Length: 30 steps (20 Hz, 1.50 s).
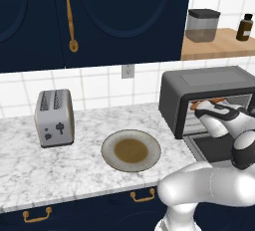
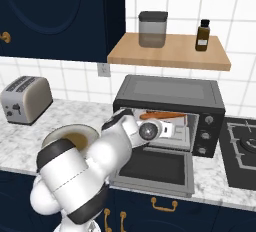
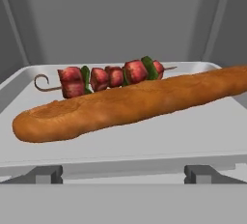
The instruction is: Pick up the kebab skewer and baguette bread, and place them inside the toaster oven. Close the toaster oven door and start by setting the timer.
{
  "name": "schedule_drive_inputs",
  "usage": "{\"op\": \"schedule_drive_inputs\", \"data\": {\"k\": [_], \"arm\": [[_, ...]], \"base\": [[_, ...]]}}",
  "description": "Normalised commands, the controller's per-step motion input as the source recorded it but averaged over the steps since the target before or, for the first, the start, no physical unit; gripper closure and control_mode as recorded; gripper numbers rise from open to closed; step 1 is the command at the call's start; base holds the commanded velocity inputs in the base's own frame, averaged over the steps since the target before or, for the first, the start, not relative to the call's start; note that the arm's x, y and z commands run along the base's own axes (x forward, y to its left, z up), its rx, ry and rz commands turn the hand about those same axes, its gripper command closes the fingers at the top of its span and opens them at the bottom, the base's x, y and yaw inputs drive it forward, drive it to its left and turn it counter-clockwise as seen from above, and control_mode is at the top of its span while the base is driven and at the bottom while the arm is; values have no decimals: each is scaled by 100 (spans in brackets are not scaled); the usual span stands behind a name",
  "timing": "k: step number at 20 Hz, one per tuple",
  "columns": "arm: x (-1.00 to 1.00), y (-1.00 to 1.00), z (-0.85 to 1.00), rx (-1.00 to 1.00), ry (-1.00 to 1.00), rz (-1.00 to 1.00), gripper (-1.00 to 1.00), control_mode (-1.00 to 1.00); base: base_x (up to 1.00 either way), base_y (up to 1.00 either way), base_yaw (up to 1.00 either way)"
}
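Orange-brown baguette bread is seen lying on the tray inside the toaster oven, with the kebab skewer just behind it, touching it. The gripper is spread wide and empty in front of the loaf. From the right base view, the toaster oven door is shown folded down flat. From the left base view, a plate is shown on the countertop left of the oven.

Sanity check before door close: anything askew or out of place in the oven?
Nothing stands out. The baguette bread lies flat on the tray inside the toaster oven, with the kebab skewer just behind it. The toaster oven door hangs open.
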Motion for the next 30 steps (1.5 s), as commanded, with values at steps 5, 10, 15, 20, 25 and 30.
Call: {"op": "schedule_drive_inputs", "data": {"k": [5, 10, 15, 20, 25, 30], "arm": [[22, 0, 0, 0, 0, 0, -100, -100], [22, 0, 0, 0, 0, 0, -100, -100], [-1, 0, 0, 0, 0, 0, -100, -100], [-60, -6, 0, 0, 0, 0, -100, -100], [-83, -12, 1, 0, 0, 0, -100, -100], [-80, -21, 1, 0, 0, 0, -100, -100]], "base": [[0, 0, 0], [0, 0, 0], [0, 0, 0], [0, 0, 0], [0, 0, 0], [0, 0, 0]]}}
